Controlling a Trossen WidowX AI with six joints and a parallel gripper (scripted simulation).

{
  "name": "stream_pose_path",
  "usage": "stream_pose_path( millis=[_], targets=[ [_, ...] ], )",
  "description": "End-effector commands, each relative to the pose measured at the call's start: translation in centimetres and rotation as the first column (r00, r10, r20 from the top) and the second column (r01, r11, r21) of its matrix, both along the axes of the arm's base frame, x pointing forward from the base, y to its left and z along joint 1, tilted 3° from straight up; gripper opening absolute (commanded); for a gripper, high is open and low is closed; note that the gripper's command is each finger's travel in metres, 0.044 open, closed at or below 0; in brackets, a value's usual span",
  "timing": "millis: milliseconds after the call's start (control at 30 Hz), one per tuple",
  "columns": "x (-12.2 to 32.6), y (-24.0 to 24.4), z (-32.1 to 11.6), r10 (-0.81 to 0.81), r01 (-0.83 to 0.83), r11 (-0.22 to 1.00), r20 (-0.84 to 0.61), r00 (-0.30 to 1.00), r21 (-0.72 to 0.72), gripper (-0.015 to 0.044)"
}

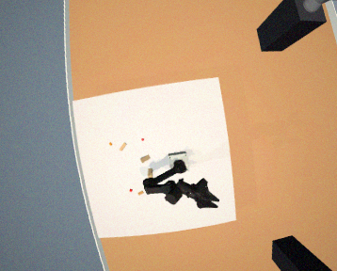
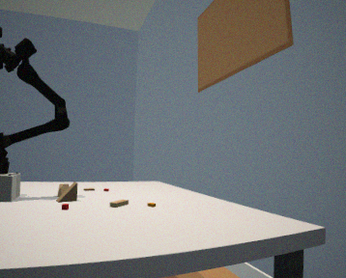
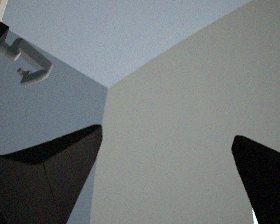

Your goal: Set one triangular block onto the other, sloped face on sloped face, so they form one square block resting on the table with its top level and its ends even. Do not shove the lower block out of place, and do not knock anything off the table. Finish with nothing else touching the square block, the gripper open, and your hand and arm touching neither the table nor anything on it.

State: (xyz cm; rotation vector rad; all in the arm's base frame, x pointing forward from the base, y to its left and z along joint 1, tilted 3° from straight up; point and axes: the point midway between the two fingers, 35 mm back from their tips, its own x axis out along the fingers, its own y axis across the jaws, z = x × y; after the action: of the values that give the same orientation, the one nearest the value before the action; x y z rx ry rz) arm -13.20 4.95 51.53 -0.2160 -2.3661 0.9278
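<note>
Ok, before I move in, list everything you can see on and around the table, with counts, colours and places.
Triangular blocks: two, tan, side by side near the arm's base; whether they touch is unclear.
Flat tan blocks: two, one mid-table, a thinner one further back.
Red cubes: two, one in front of the triangular blocks, one behind.
Orange cube: one, right of the flat tan block.
Table: one, white top.
Base block: one, grey, on the table, well in from its edges.
Arm: one, black, raised high above the table.
Gripper: one, dark fingers wide apart, holding nothing.
</note>
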Motion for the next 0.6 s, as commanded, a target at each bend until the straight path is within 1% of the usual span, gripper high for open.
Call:
stream_pose_path(
  millis=[0, 33, 133, 267, 400, 567],
  targets=[
    [-0.2, -0.2, -0.1, 0.009, -0.009, 1.000, 0.005, 1.000, 0.002, 0.0426],
    [-0.8, -0.7, -0.3, 0.036, -0.037, 0.999, 0.019, 0.999, 0.009, 0.0440],
    [-3.8, -4.0, -1.7, 0.190, -0.195, 0.980, 0.103, 0.976, 0.039, 0.0440],
    [-6.7, -9.4, -4.1, 0.390, -0.413, 0.909, 0.226, 0.893, 0.063, 0.0440],
    [-8.1, -15.3, -7.0, 0.556, -0.611, 0.789, 0.350, 0.754, 0.061, 0.0440],
    [-7.3, -22.7, -11.2, 0.695, -0.809, 0.587, 0.497, 0.520, 0.026, 0.0440]
  ],
)
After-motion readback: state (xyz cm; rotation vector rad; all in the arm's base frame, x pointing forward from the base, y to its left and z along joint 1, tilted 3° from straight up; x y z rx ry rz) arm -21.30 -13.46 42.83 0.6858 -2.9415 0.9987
